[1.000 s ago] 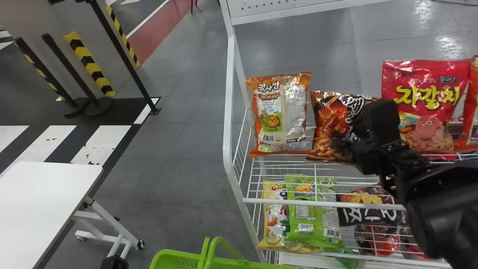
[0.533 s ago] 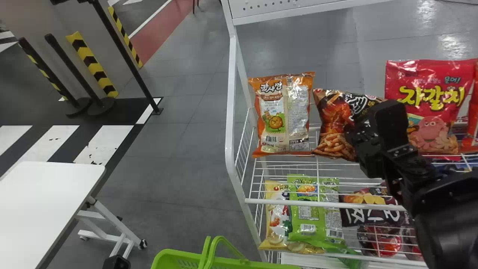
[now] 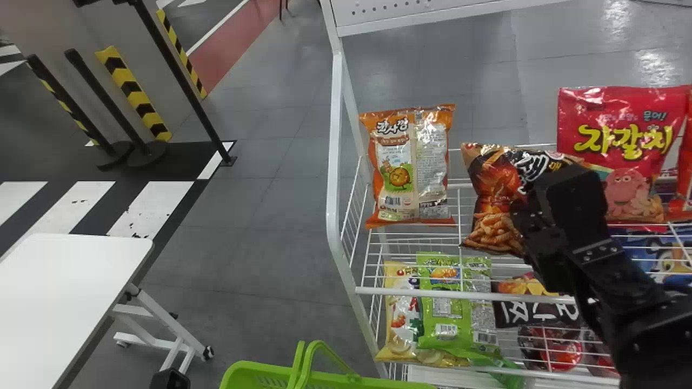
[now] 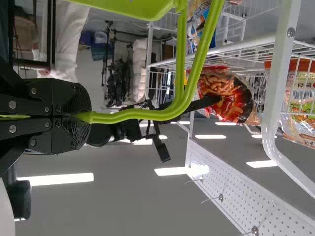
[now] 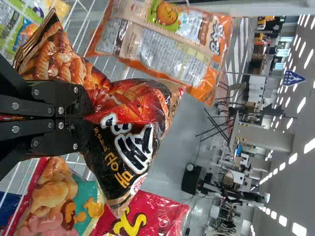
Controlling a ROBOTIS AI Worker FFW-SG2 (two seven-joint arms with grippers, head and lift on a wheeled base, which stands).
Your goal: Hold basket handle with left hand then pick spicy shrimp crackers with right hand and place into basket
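Note:
In the head view my right gripper (image 3: 521, 219) is at the upper shelf, closed on the dark orange-and-black spicy shrimp crackers (image 3: 493, 229). The right wrist view shows the right gripper (image 5: 87, 117) pinching the creased middle of the crackers bag (image 5: 129, 105), its two ends spreading out past the fingers. My left gripper (image 4: 83, 117) is shut on the green basket handle (image 4: 197, 64), with the basket (image 4: 130, 7) beyond it. At the head view's bottom edge the basket (image 3: 259, 373) stands left of the shelf.
An orange bag (image 3: 400, 167) stands left of the held crackers, a red octopus bag (image 3: 621, 146) to their right. Below are the white wire shelf's front rail (image 3: 459, 295) and more snack bags (image 3: 446, 308). A white table (image 3: 70, 292) is at the left.
The right gripper and the crackers have risen a little and moved to the right, farther from the orange bag. The head view has shifted slightly; the basket has stayed beside the shelf.

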